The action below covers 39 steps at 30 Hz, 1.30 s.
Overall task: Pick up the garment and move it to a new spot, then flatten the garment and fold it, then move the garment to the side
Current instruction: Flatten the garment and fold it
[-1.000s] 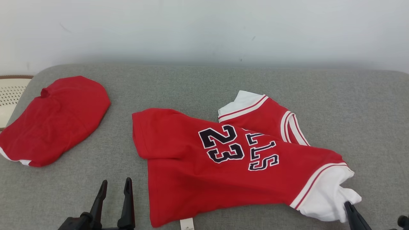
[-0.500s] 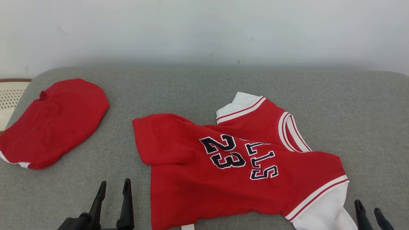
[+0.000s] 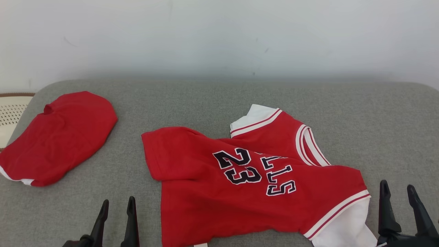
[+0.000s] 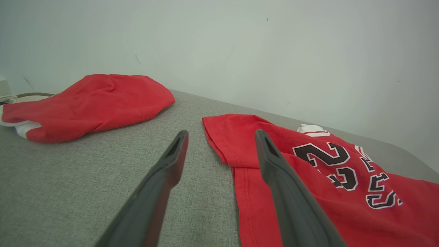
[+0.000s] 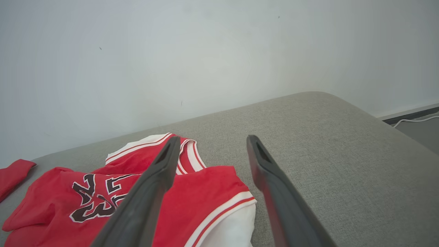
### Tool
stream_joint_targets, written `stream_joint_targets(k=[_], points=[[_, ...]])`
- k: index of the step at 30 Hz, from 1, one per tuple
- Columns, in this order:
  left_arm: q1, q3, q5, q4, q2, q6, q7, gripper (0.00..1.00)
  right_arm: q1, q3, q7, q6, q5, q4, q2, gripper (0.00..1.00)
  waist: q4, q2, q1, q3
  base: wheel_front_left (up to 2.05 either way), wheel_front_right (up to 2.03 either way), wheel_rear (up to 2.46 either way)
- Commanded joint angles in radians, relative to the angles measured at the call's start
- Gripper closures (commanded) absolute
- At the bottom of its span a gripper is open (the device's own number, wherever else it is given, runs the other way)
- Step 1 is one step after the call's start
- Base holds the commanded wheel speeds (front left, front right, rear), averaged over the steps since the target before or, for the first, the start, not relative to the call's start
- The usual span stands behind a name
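Flattening looks the step: left gripper, jaws apart, hovers beside the rumpled number-23 jersey lying mid-way along the bench. Right gripper, parted and empty, stands by the white sleeve. Each should pinch an outer edge and draw outward evenly.

Likely a home room: a grey fabric cushion against a bare white wall, a woven basket at nine o'clock, a floor cable at three.
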Motion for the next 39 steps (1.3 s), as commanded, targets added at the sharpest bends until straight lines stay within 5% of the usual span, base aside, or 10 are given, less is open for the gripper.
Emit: stream_joint_targets(k=[1, 17, 31, 39], points=[[0.023, 0.006, 0.01, -0.003, 0.0, 0.003, -0.001, 0.0, -0.01, 0.011, -0.031, 0.0, -0.015, 0.001, 0.0, 0.0, -0.003, 0.0, 0.0, -0.007, 0.0, 0.0, 0.0], [0.071, 0.059, 0.078, -0.034, 0.0, 0.021, -0.001, 0.0, 0.012, 0.055, -0.202, 0.0, -0.105, 0.118, -0.003, 0.0, -0.031, 0.0, 0.0, -0.048, 0.0, 0.0, 0.0], [0.077, 0.064, 0.12, -0.028, 0.001, 0.021, -0.001, 0.0, 0.01, 0.18, -0.29, 0.0, -0.08, 0.142, -0.108, 0.0, -0.057, 0.0, 0.0, -0.055, 0.0, 0.0, 0.0], [0.084, 0.055, 0.122, -0.026, 0.001, 0.02, -0.001, 0.0, -0.005, 0.195, -0.31, 0.0, -0.092, 0.205, -0.098, 0.0, -0.048, 0.0, 0.0, -0.063, 0.0, 0.0, 0.0]])
